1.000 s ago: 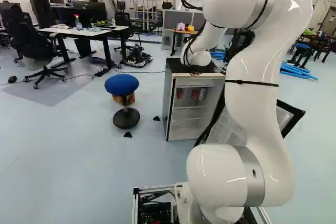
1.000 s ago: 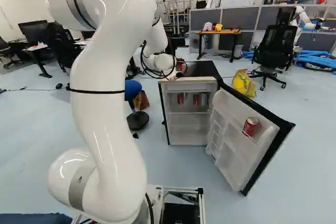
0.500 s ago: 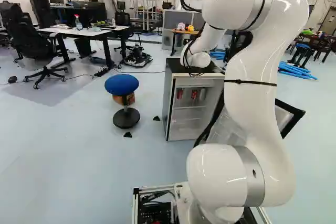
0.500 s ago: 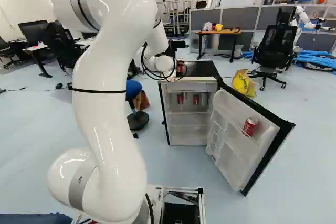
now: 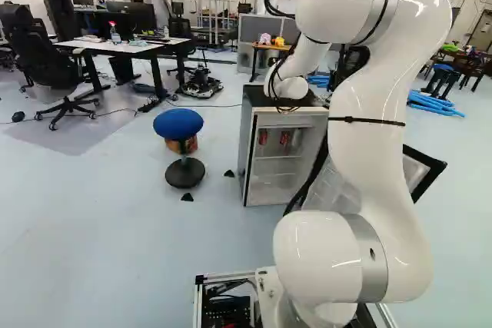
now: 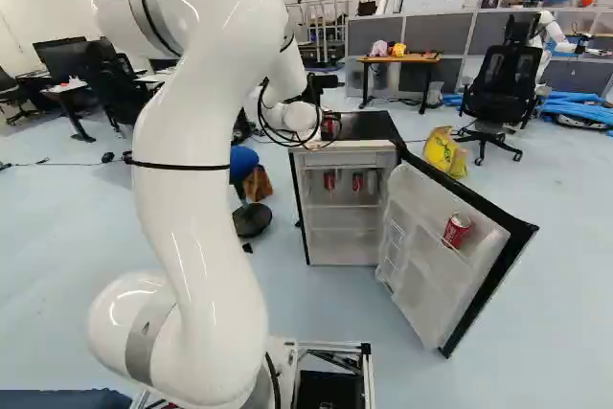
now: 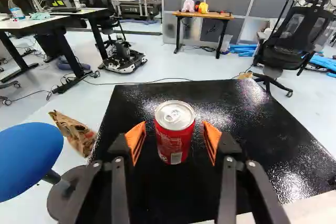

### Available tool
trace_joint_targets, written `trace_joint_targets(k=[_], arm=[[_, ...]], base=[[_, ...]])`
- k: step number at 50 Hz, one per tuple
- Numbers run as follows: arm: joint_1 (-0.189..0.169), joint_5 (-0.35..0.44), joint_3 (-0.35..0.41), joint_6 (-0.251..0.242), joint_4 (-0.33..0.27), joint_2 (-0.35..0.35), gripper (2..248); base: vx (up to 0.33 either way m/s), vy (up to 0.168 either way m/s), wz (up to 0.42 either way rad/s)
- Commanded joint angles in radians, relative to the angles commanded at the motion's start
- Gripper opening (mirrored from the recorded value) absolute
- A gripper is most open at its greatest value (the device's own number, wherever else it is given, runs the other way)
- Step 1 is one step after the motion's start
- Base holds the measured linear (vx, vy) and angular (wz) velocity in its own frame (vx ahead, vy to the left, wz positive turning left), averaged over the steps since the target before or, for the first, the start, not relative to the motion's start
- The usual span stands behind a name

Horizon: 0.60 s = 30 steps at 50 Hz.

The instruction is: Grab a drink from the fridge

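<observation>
As I saw it, the black gripper (image 7: 174,132) stood with its fingers apart, the red soda can (image 7: 175,135) upright between them, untouched, atop the mini-fridge (image 7: 236,108). Risk noted: sideways drift while closing or withdrawing could have toppled the can.

Red cylindrical metal cans (image 7: 175,142): four. White-interior, black-topped fridge (image 6: 345,248): one. Round blue-seated stool (image 5: 178,123): one. Yellow plastic bag (image 6: 442,152): one. Brown paper bag (image 7: 76,134): one.
</observation>
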Motion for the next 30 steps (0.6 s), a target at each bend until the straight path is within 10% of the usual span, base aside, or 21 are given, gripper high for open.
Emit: trace_joint_targets(k=[7, 8, 30], arm=[[0.0, 0.0, 0.0, 0.0, 0.0, 0.0, 192], [0.0, 0.0, 0.0, 0.0, 0.0, 0.0, 229], [-0.005, 0.0, 0.074, 0.0, 0.0, 0.058, 247]], base=[[0.0, 0.0, 0.0], [0.0, 0.0, 0.0], [0.0, 0.0, 0.0]])
